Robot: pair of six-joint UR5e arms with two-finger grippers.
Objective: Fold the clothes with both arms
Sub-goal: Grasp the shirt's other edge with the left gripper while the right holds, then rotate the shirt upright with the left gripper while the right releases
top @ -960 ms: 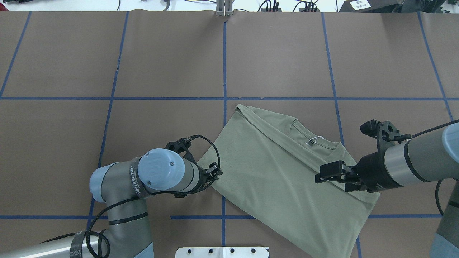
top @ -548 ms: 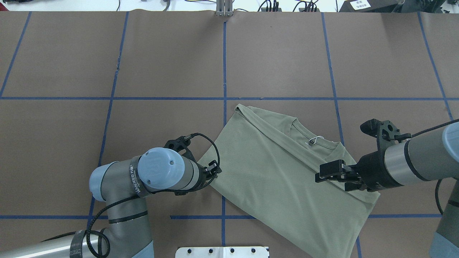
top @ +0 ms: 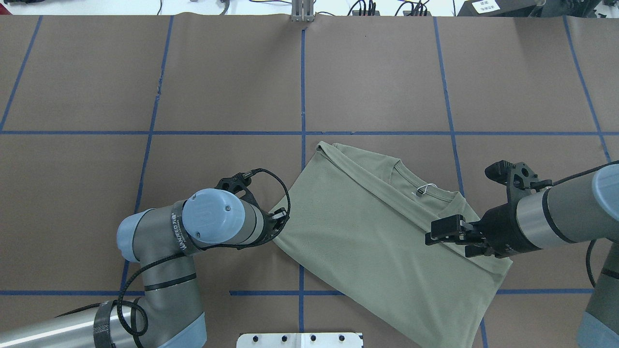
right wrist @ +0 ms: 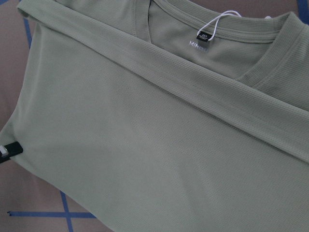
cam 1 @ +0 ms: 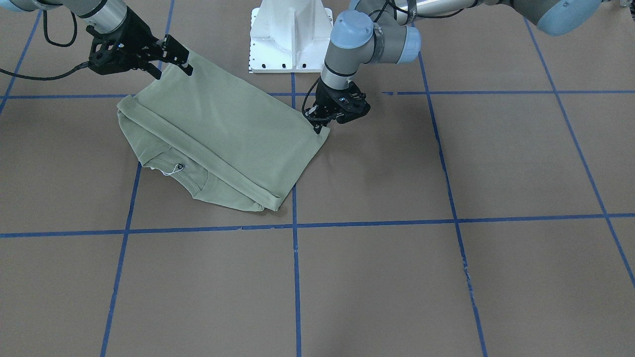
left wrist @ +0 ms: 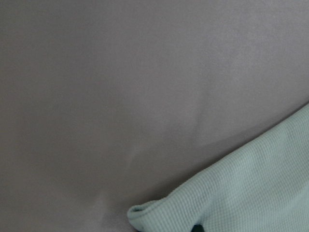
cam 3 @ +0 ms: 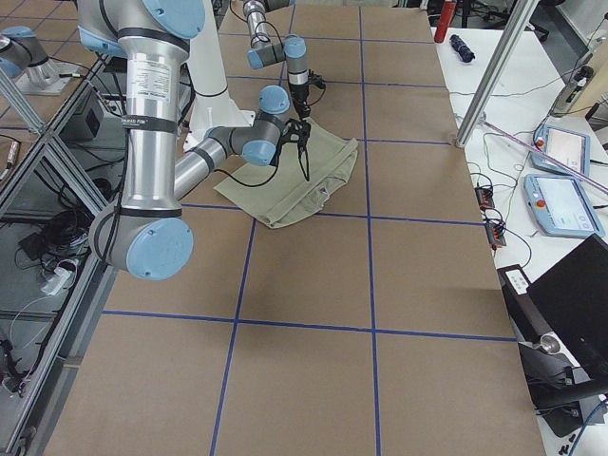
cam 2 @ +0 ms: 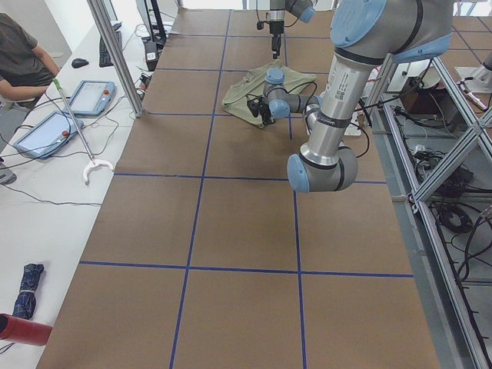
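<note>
Since the shirt [top: 377, 241] lies doubled over on the table [top: 217, 87], its nearest corner behind both jaws and off the overhead view's bottom edge, the chief risk, as I judge it, is undoing that fold. A pinch that takes only the top layer would peel it open, and an uneven pull from the two sides would skew the straight edges. Right at the tips of the left gripper [cam 1: 320, 126] sits the shirt's left corner. The tips meet the cloth, yet whether they clamp it or merely touch it I cannot tell, as the wrist view shows only a curled corner. The right gripper [top: 445, 240] hangs above the shirt's right edge, jaws parted, nothing between them. Beyond both jaws, on the far side, the ribbed collar [right wrist: 140, 19] and white tag string [right wrist: 212, 24] lie exposed; that string could snag a descending finger.
</note>
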